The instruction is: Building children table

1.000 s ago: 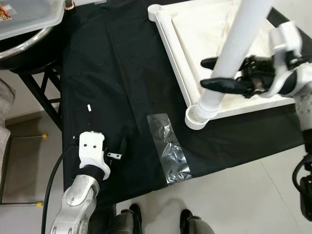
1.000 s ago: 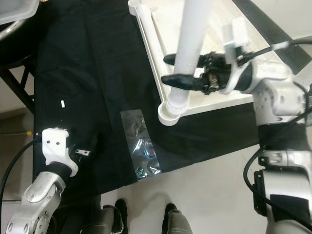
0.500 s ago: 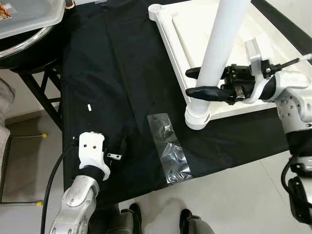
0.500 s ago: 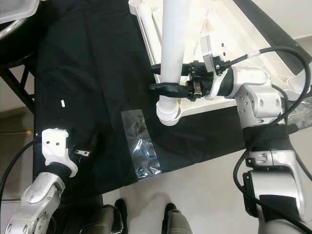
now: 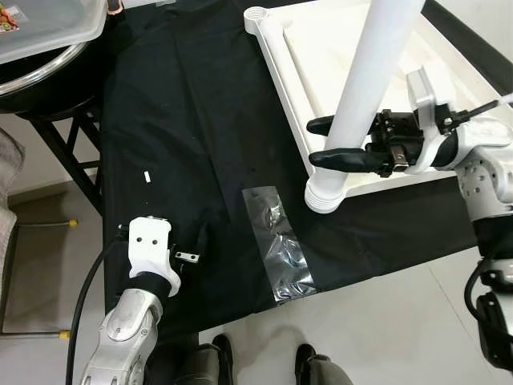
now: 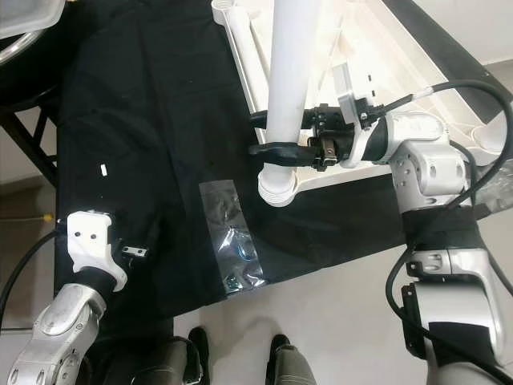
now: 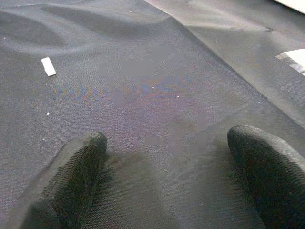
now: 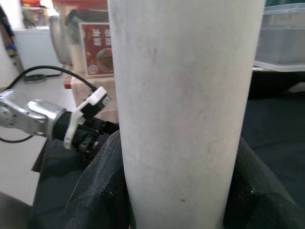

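A white children's table [image 5: 276, 72] lies upside down on a black cloth [image 5: 184, 104]. A thick white table leg [image 5: 373, 80] stands in its near corner socket [image 5: 325, 192], leaning slightly to the right. My right gripper [image 5: 321, 141] is shut on this leg low down, one black finger on each side; the right wrist view shows the leg [image 8: 186, 109] pressed between the fingers [image 8: 100, 191]. My left gripper [image 7: 167, 162] rests open on the cloth at the near left, with nothing between its fingertips [image 7: 71, 176].
A clear plastic bag of hardware [image 5: 278, 241] lies on the cloth in front of the socket. A small white tag [image 5: 147, 176] lies to the left. A metal bowl and plastic box [image 5: 40, 40] sit at the far left. A person's shoes [image 5: 309, 365] are at the cloth's near edge.
My right gripper has moved left and lower along the leg, and the leg now stands more upright in the socket. The left arm has stayed still.
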Available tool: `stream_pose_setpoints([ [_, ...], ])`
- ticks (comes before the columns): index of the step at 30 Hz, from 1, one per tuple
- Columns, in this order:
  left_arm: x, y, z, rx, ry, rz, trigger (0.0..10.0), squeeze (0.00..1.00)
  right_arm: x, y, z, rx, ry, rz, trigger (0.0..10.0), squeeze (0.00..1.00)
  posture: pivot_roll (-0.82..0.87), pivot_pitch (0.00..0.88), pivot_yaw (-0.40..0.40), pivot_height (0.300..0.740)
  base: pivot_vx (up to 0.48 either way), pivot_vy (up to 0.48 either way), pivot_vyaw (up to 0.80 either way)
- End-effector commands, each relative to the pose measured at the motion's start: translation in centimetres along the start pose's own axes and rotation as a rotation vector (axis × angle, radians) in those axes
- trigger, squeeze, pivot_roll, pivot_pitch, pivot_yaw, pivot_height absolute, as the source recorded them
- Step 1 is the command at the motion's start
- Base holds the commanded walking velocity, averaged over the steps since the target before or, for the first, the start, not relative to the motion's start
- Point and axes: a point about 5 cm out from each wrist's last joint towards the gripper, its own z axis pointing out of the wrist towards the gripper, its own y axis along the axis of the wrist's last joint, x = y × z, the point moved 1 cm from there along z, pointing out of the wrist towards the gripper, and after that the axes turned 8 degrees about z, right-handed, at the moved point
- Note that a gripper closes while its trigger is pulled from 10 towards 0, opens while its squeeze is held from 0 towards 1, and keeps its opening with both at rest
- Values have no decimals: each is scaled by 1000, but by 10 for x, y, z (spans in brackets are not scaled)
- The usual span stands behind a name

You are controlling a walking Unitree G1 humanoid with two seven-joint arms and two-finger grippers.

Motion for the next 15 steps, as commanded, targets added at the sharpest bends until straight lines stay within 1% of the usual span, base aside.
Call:
stream_pose_setpoints([
  [1,1,-7,-5,38,8,5,10000,0,-1,-9,-2,28,-22,25,10000,0,81,367,43,740,0,0,0],
  [8,2,-6,-5,38,11,5,10000,0,-3,-11,-5,24,-32,45,10000,0,80,369,41,740,0,0,0],
  [15,1,-6,-5,38,11,6,10000,0,-4,-13,-7,32,-38,46,10000,0,81,369,42,740,0,0,0],
])
